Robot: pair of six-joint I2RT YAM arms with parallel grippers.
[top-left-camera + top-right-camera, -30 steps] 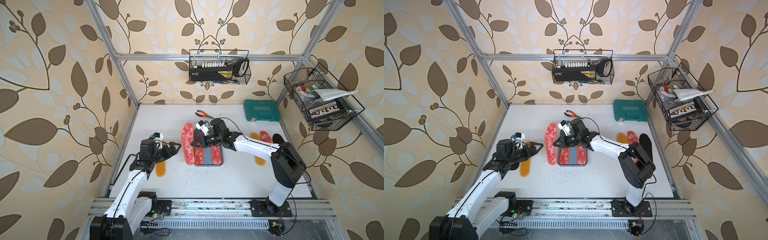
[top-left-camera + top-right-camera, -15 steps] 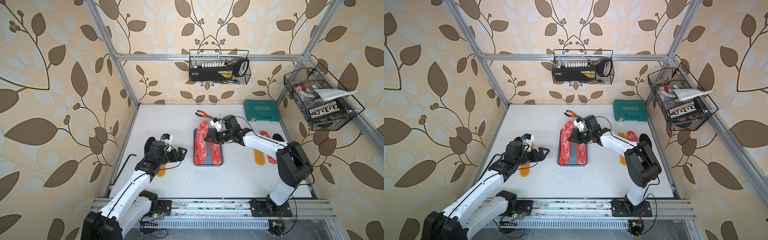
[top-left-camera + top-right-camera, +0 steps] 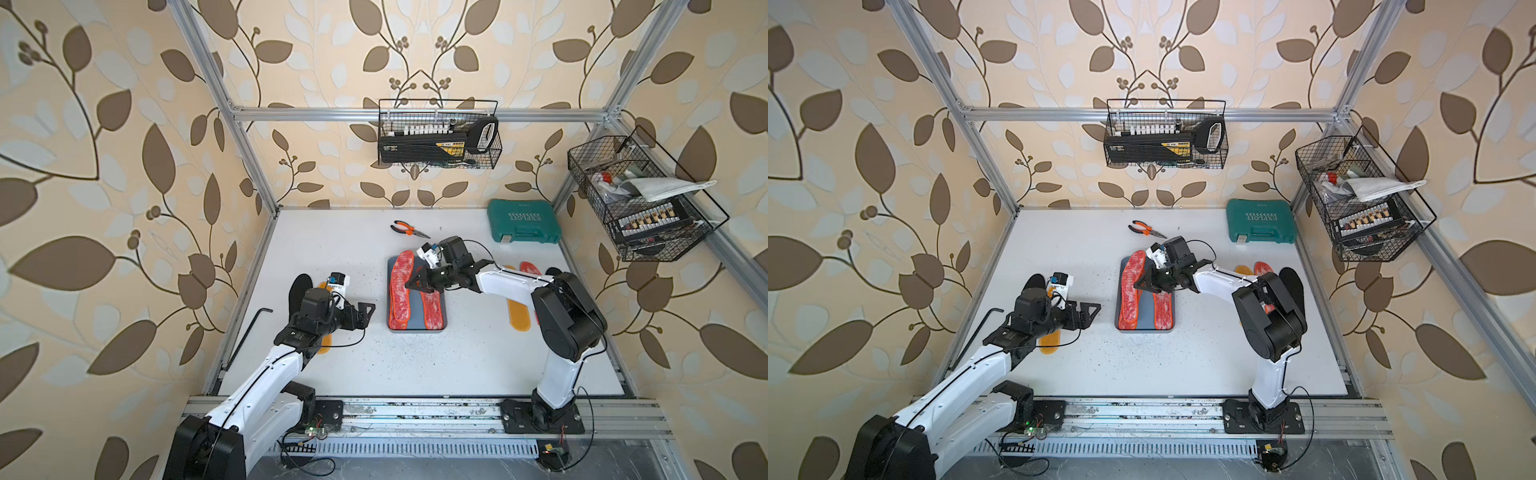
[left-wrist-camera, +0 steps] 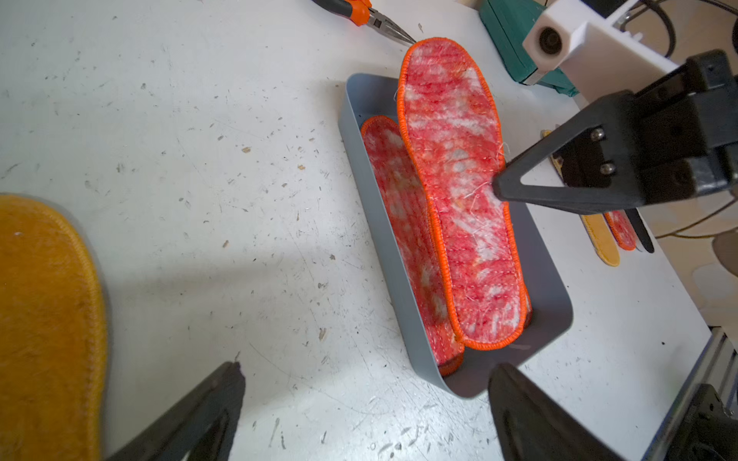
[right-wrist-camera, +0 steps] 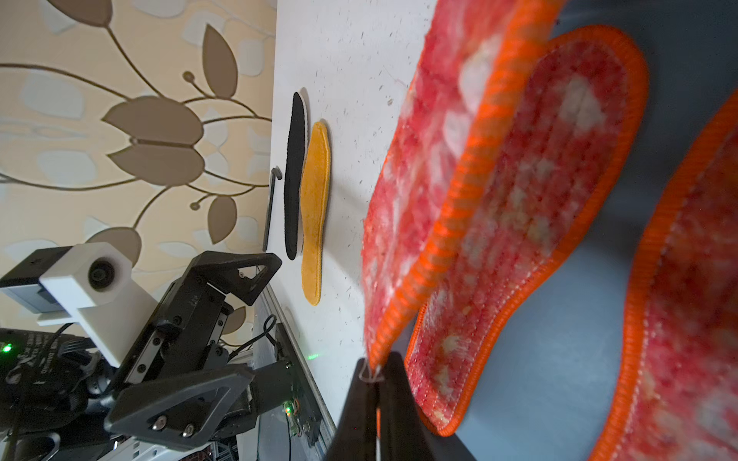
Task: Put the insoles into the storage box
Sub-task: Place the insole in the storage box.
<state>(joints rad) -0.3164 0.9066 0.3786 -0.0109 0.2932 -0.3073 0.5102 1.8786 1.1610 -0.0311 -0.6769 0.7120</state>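
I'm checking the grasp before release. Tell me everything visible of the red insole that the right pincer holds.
The held insole is a flat foot-shaped pad, red speckled with white, fuzzy, quilted in rows, with orange stitched edging. The right pincer, shut, pinches one long edge near the middle. The pad leans tilted over the storage box: heel end down inside, toe end jutting past the far rim. It partly covers a second red insole lying below; whether they touch is unclear.

Bright, even light; soft shadows, wide-angle bending at edges, blurred right-wrist foreground.
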